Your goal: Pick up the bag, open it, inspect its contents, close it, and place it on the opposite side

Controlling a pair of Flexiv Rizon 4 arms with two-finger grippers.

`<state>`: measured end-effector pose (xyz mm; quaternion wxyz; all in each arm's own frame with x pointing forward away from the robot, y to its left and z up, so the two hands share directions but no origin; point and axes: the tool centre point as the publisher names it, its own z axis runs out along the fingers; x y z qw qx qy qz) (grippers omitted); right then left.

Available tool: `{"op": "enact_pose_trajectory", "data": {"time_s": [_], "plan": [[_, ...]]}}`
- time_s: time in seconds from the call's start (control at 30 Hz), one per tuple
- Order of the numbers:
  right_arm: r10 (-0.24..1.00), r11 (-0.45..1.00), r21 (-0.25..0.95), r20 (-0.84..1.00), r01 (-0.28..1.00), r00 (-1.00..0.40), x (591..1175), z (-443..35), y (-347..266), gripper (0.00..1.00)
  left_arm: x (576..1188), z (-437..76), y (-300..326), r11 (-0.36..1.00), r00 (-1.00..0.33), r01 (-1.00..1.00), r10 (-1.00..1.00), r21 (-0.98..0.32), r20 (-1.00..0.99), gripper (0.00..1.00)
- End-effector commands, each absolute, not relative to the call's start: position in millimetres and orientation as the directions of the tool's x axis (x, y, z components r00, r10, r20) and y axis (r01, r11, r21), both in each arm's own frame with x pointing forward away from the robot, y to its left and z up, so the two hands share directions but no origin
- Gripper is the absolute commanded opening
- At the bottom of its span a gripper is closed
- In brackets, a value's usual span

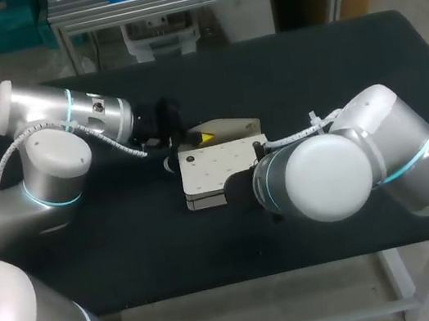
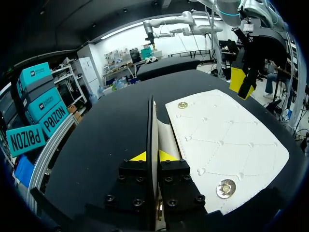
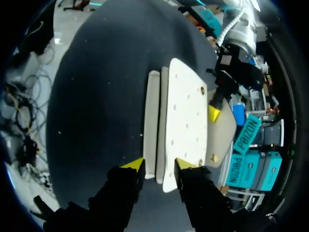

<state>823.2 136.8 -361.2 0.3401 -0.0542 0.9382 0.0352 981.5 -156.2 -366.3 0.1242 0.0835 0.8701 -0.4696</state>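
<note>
A white quilted bag (image 1: 217, 172) lies flat in the middle of the black table (image 1: 331, 65). Its beige flap (image 1: 229, 127) is lifted at the far side. My left gripper (image 1: 198, 137) is shut on that flap, seen edge-on between its fingers (image 2: 152, 157) in the left wrist view, beside the bag's quilted face (image 2: 222, 140) with its metal snaps. My right gripper (image 3: 159, 166) stands open at the bag's (image 3: 186, 116) near end, with the bag's layered edge between its yellow tips. In the head view my right arm hides that gripper. My left gripper (image 3: 215, 110) shows ahead at the flap.
The black table (image 3: 96, 96) stretches bare to both sides of the bag. My right arm's bulky elbow (image 1: 321, 175) hangs over the table's front right. My left arm (image 1: 56, 159) covers the back left.
</note>
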Motion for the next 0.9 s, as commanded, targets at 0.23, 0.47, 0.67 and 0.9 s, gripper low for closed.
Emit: {"op": "enact_pose_trajectory", "data": {"time_s": [0.23, 0.47, 0.67, 0.9], "plan": [[-0.055, 0.989, 0.050, -0.756, -0.142, -0.652, 842.3, -375.0, 135.2, 0.38, 983.1, -376.0, -158.8, 0.547, -0.959, 0.262, 0.053, -0.795, -0.279, 0.00], [-0.060, 0.990, 0.041, -0.755, -0.138, -0.653, 856.6, -379.7, 137.5, 0.36, 982.6, -379.2, -159.2, 0.550, -0.960, 0.264, 0.068, -0.793, -0.272, 0.00], [-0.059, 0.990, 0.041, -0.755, -0.137, -0.653, 861.0, -382.1, 139.4, 0.00, 980.5, -380.7, -158.1, 0.553, -0.956, 0.279, 0.086, -0.785, -0.279, 0.00], [-0.058, 0.989, 0.043, -0.763, -0.139, -0.644, 858.9, -382.4, 140.2, 0.00, 976.9, -381.5, -156.9, 0.540, -0.942, 0.325, 0.115, -0.776, -0.314, 0.00]]}}
